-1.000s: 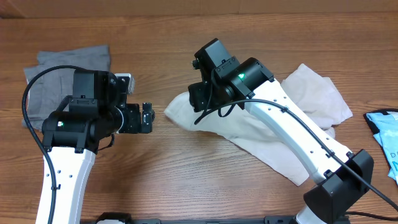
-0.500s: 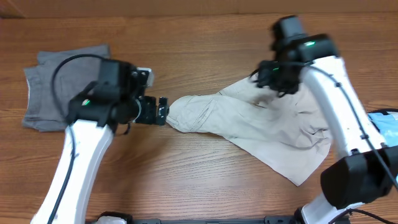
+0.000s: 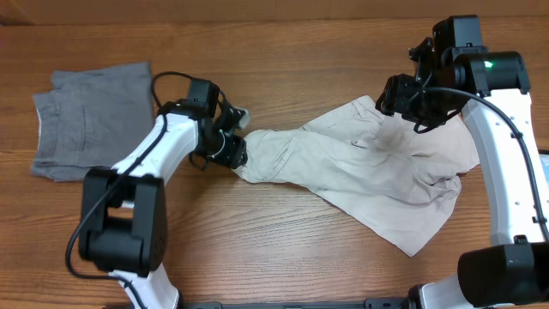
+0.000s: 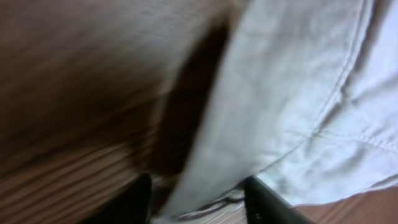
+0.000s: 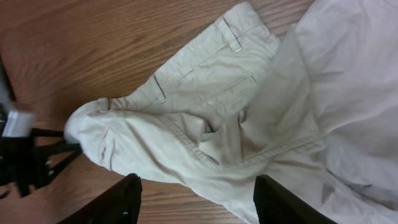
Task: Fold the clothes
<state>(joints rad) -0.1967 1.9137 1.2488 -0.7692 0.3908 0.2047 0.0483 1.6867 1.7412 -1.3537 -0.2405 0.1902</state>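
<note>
Beige shorts point(image 3: 360, 172): crumpled, spread from mid-table point(image 3: 283, 51) toward the right edge.
Left tool point(image 3: 235, 153): closing on the shorts' left end.
Right tool point(image 3: 401, 99): jaws apart, empty, above the shorts.

No text, label or number can be read anywhere

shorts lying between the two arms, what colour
Pale beige shorts, plain with no print; clearest in the right wrist view.
</note>
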